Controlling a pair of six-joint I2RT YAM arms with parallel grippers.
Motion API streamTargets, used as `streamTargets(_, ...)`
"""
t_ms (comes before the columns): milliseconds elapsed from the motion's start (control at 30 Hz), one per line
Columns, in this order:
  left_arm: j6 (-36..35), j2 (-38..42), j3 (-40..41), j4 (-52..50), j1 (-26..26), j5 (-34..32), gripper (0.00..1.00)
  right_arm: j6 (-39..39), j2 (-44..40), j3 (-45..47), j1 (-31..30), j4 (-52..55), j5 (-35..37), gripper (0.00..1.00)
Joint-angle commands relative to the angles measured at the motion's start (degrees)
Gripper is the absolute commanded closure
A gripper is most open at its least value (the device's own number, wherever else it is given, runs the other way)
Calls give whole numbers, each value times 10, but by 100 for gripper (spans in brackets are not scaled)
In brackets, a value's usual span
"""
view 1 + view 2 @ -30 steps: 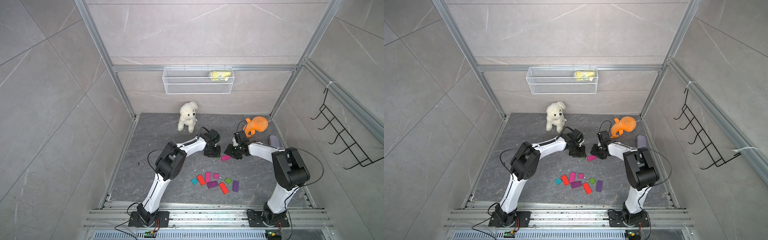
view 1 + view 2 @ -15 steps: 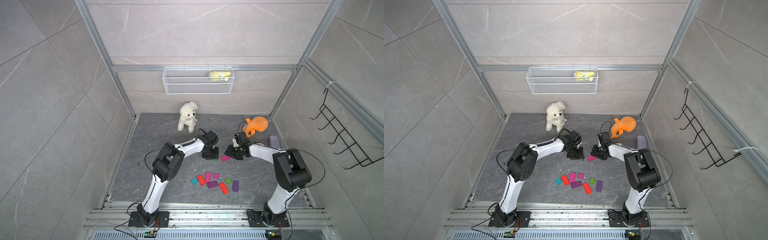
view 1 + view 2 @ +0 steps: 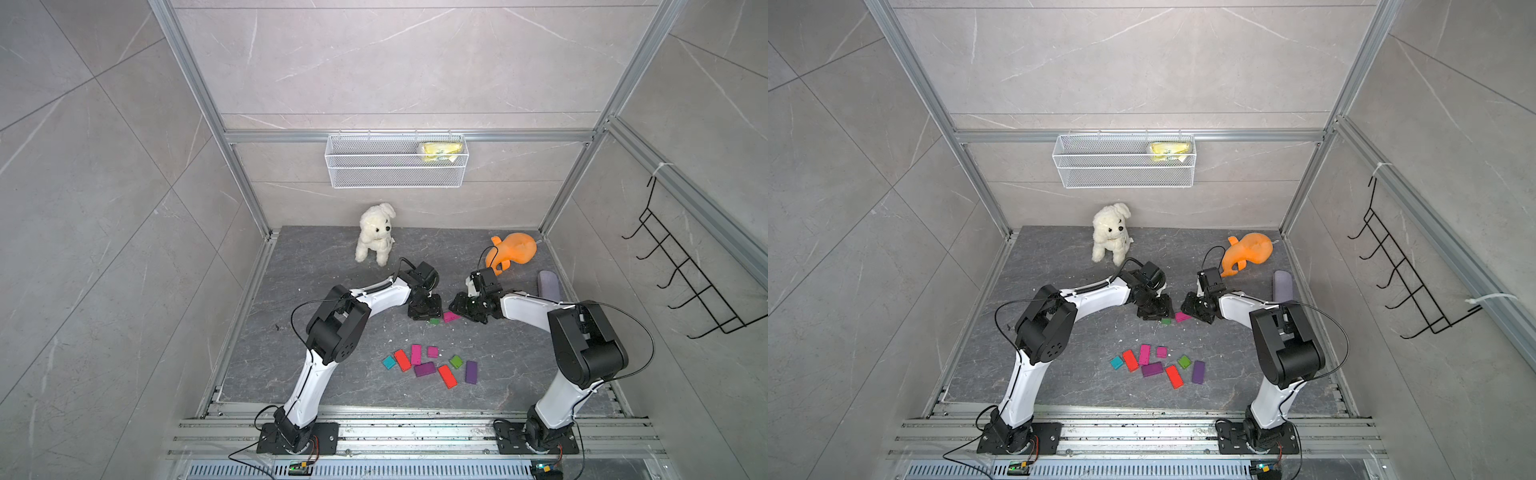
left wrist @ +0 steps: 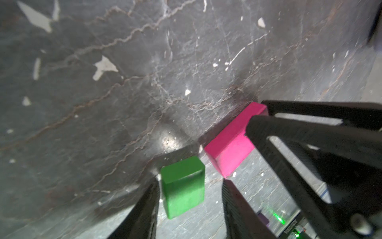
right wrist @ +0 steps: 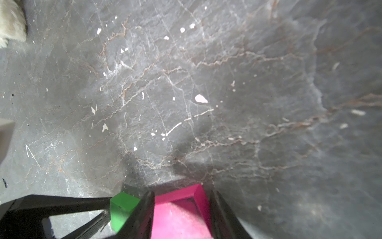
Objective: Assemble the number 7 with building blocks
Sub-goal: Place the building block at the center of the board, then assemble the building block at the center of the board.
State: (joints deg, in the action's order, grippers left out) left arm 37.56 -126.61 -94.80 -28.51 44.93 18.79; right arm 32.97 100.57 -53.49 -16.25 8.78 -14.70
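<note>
While eight building blocks (image 3: 428, 368) lie loose, well apart from both grippers, both top views show two more: green block (image 3: 434, 321) under left gripper (image 3: 424, 311), pink block (image 3: 451, 317) just beside it, at right gripper (image 3: 464, 311).

Left wrist view: jaws apart, straddling green block (image 4: 183, 186), not gripping.

Right wrist view: right gripper (image 5: 182, 194) straddles pink block (image 5: 179, 207) across its width, not gripping. Long axis points at green block (image 5: 122, 209); touching unclear.

Judgement: number 7 not yet formed.

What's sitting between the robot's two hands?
A green block and a pink block, side by side, in both top views. The left gripper stands open around the green one; the right gripper stands open around the pink.
</note>
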Motion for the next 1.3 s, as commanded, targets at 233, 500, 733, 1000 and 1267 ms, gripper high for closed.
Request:
streamTargets(233, 26, 45, 77, 12, 8, -55, 30, 11, -6, 42, -3, 43, -9, 54)
streamTargets(500, 37, 97, 148, 72, 5, -76, 35, 10, -22, 56, -3, 38, -7, 54)
streamTargets(733, 42, 115, 192, 139, -5, -54, 44, 6, -33, 63, -3, 34, -7, 54)
streamTargets(1000, 46, 113, 213, 188, -25, -24, 53, -4, -28, 66, -3, 27, -10, 56)
streamTargets(1267, 40, 97, 200, 201, -28, 2, 57, -18, -26, 60, -3, 26, -6, 56)
